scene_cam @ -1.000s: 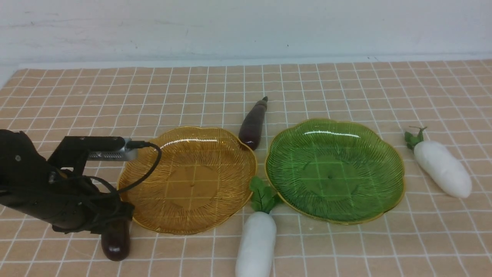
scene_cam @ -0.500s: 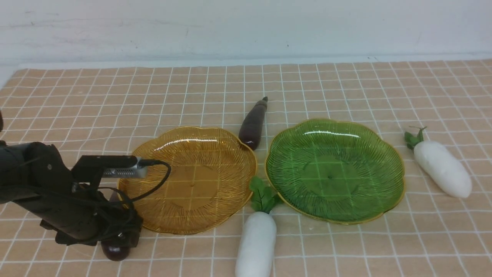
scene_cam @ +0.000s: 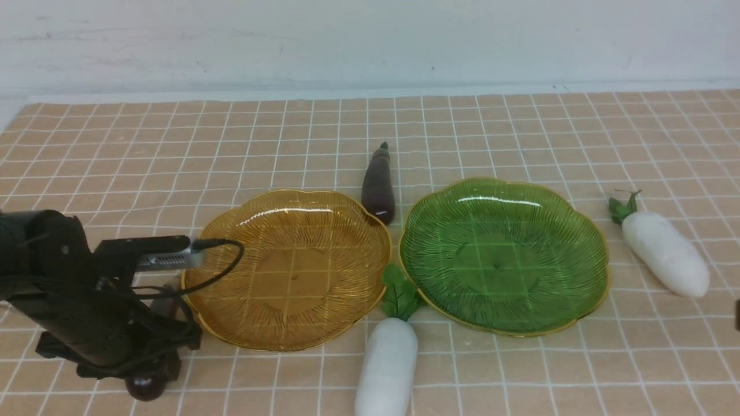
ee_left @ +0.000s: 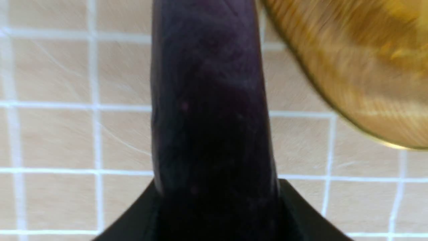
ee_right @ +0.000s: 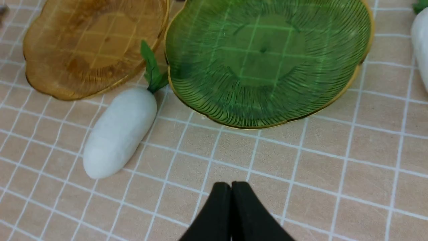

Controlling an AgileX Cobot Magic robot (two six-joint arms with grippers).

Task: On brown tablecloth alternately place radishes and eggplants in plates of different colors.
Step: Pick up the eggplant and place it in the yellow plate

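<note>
Purple-brown eggplant [ee_left: 210, 100] is in your left pincer [ee_left: 217, 190]: fingers pressed on both its sides, near its blunt end. In your front view it's at the left, just beside the amber plate [scene_cam: 289, 277], stem end pointing away from you, partly hidden by the left arm [scene_cam: 87, 312]. Left wrist view has a gap between it and the plate's gold rim.

Your right pincer [ee_right: 231, 185] is closed, tips together, with the brown tablecloth [ee_right: 187, 204] behind them in its wrist view.

Second eggplant [scene_cam: 378, 188] sits on the cloth at the far side, between the amber plate and the green plate [scene_cam: 497, 266]. Blunt end is toward you, right by the amber rim; can't tell if they touch.

Nearer white radish [scene_cam: 386, 370] lies on your near side, leaves [scene_cam: 400, 293] reaching in between the plates, body toward you. Other white radish [scene_cam: 665, 253] is on the cloth to the right of the green plate, apart from it, leafy end away from you, body slanting near and right. Pale wall [scene_cam: 370, 46] runs behind the cloth.
</note>
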